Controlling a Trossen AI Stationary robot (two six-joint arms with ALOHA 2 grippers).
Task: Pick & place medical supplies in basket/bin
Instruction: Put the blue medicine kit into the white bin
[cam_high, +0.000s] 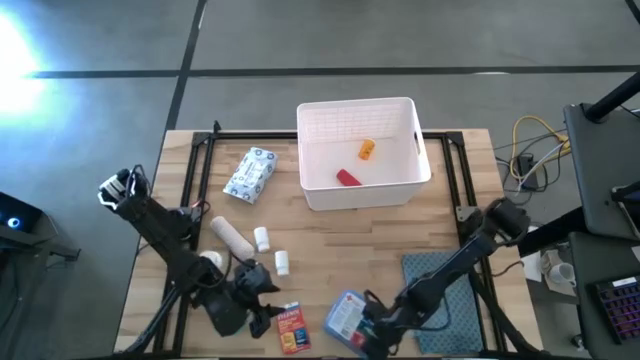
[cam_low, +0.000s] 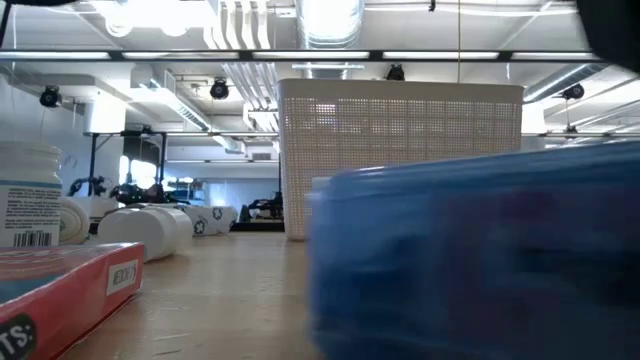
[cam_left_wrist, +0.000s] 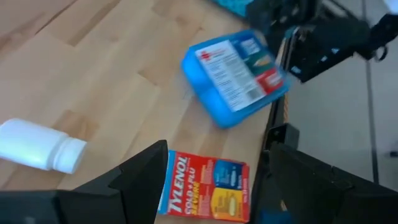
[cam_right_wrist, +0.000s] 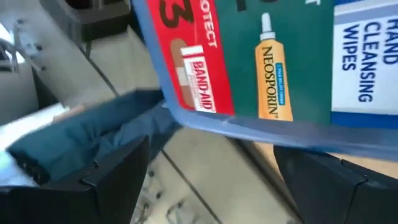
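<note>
Both arms reach over the near edge of the table. The left gripper (cam_high: 262, 312) hovers over the orange-red box (cam_high: 291, 328), its fingers partly open with nothing between them; in the left wrist view the box (cam_left_wrist: 205, 194) lies flat in the gap between the two dark fingers. The right gripper (cam_high: 372, 322) sits at the blue first-aid box (cam_high: 346, 318), just beside the teal-grey mat (cam_high: 452, 300); its fingers stand apart, and whether they touch the box cannot be told, since the box (cam_right_wrist: 261, 62) fills much of the right wrist view. The white basket (cam_high: 415, 120) stands at the far middle of the table and holds an orange item (cam_high: 367, 149) and a red tube (cam_high: 347, 178). Outside it lie the wipes packet (cam_high: 249, 174), a gauze roll (cam_high: 229, 235) and small white bottles (cam_high: 262, 238). In the low view the blue box (cam_low: 480, 260) blocks much of the table.
</note>
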